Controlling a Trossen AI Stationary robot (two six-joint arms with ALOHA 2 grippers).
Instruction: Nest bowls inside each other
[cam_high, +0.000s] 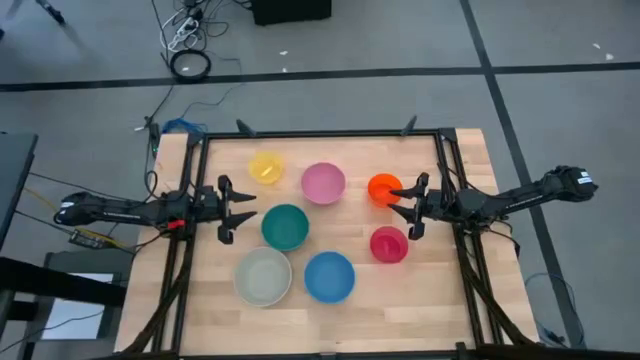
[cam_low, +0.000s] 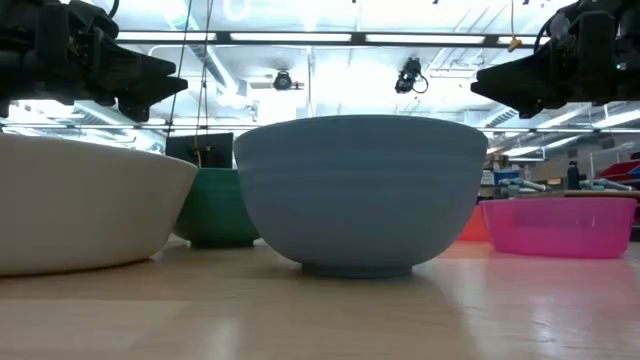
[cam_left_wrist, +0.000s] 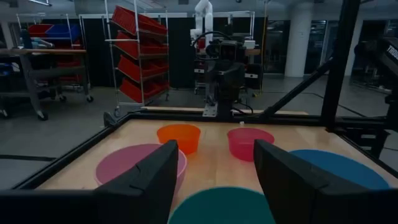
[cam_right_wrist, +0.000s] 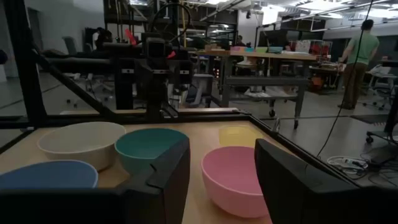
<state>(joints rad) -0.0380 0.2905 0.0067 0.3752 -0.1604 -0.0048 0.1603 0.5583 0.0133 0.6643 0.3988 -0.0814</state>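
Observation:
Seven bowls stand apart, each upright on its base on the wooden table (cam_high: 440, 300): yellow (cam_high: 266, 167), pink (cam_high: 323, 183), orange (cam_high: 383, 188), teal (cam_high: 285, 227), red (cam_high: 389, 245), pale grey-white (cam_high: 263, 276) and blue (cam_high: 329, 277). My left gripper (cam_high: 240, 209) hovers open at the table's left side, just left of the teal bowl (cam_left_wrist: 224, 205). My right gripper (cam_high: 402, 209) hovers open at the right side, between the orange and red bowls. Neither touches a bowl.
A black metal frame (cam_high: 320, 134) runs along the table's far edge and both sides. Cables (cam_high: 190, 60) lie on the floor beyond the table. In the right wrist view a person (cam_right_wrist: 359, 53) stands far off in the room.

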